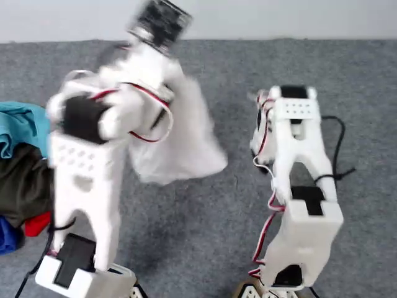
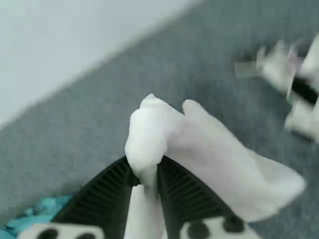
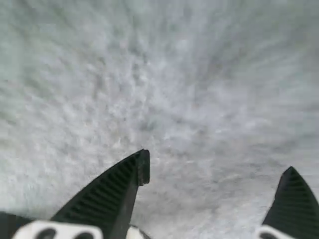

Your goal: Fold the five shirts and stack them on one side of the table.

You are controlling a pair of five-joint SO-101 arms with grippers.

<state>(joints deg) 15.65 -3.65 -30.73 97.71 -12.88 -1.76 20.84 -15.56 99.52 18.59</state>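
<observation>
A white shirt [image 1: 180,139] hangs bunched in the air over the grey carpeted table, held up by the left arm. My left gripper [image 2: 147,174] is shut on a pinched fold of this white shirt [image 2: 199,154], whose loose cloth drapes away from the black fingers [image 2: 107,191]. A pile of other shirts lies at the table's left edge: teal [image 1: 22,124], dark olive [image 1: 25,183], red [image 1: 37,223] and blue [image 1: 7,236]. My right gripper [image 3: 217,172] is open close above bare carpet, nothing between its fingers [image 3: 117,191]. The right arm [image 1: 298,180] stands to the right of the white shirt.
Grey carpet [image 1: 205,230] covers the table, with bare room in the middle and at the right. A pale wall [image 1: 279,18] runs along the far edge. The other arm [image 2: 294,94] appears far off in the left wrist view.
</observation>
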